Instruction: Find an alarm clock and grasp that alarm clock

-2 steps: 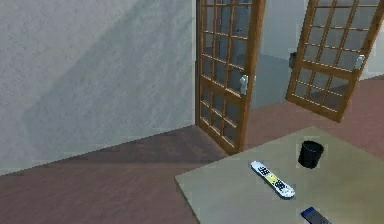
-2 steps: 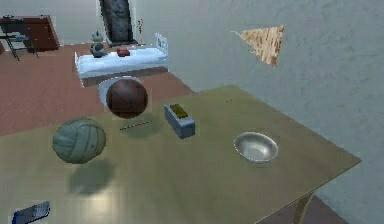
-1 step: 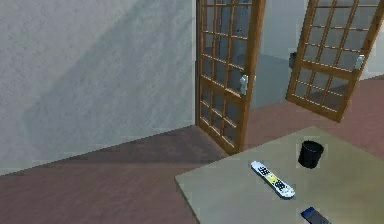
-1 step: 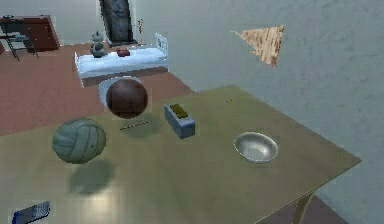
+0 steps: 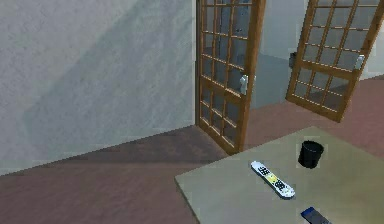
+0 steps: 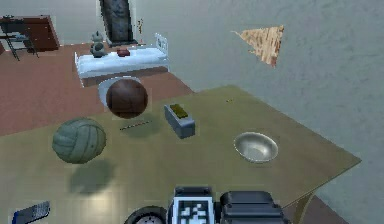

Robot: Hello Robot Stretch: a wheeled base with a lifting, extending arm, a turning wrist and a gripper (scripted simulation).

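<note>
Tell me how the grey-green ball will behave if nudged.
The ball is round, so it would probably roll at a light touch. The table shows no raised rim, so it might roll off an edge. It looks like a seamed sports ball, so it is likely light for its size.

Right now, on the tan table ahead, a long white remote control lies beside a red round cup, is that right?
No. The round cup is black, not red. The forward view shows it standing on the tan table, with the long white remote control lying beside it.
</note>
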